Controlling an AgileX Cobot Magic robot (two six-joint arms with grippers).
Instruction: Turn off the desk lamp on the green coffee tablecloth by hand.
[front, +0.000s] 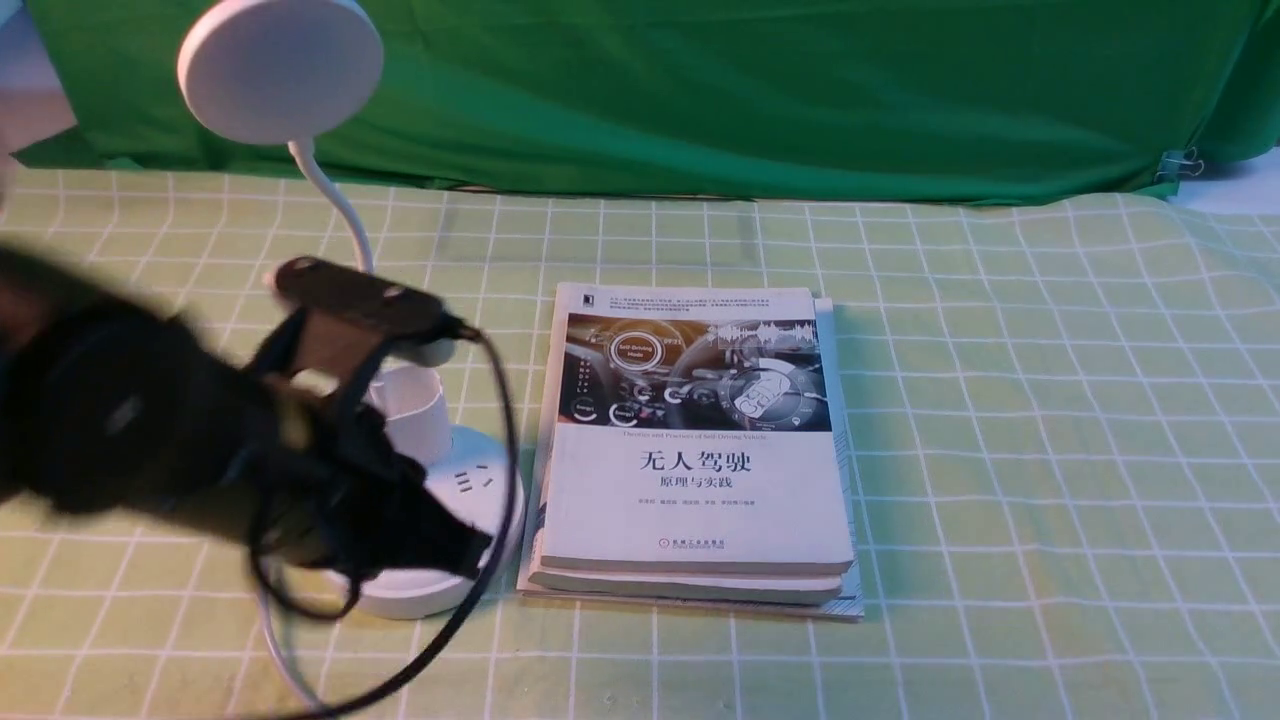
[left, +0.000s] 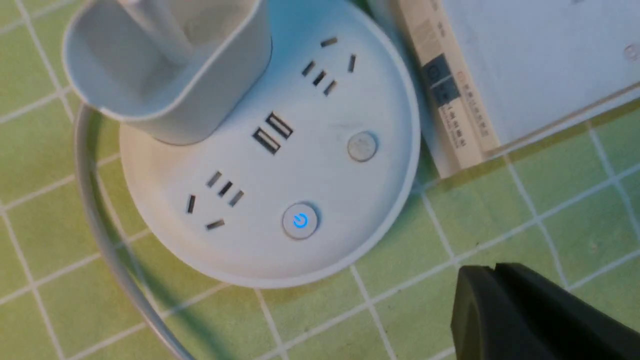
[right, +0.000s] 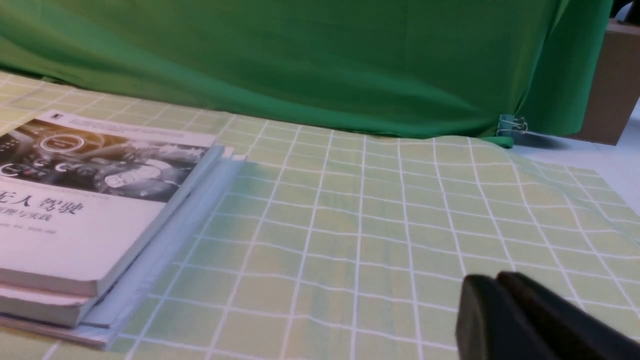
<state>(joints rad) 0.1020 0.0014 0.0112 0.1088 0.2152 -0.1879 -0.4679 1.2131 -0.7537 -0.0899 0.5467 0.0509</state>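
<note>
Left wrist view: narrow end effector (left: 477, 267), tips together, beside open tablecloth (left: 415, 320) past the lamp's edge (left: 345, 257).

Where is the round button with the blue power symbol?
In the left wrist view, on the lamp's round white base, beside one socket and the plain round button.

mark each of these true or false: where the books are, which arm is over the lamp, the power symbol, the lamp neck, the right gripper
1. The stack of paperback books lies to the right of the white round-headed desk lamp. True.
2. The robot's right arm reaches over the lamp base. False: the left arm does.
3. The power symbol on the round white button is blue. True.
4. The lamp's neck is thick and black. False: it is thin and white.
5. The black right gripper is holding a book. False: its fingers are closed, away from the books.
</note>
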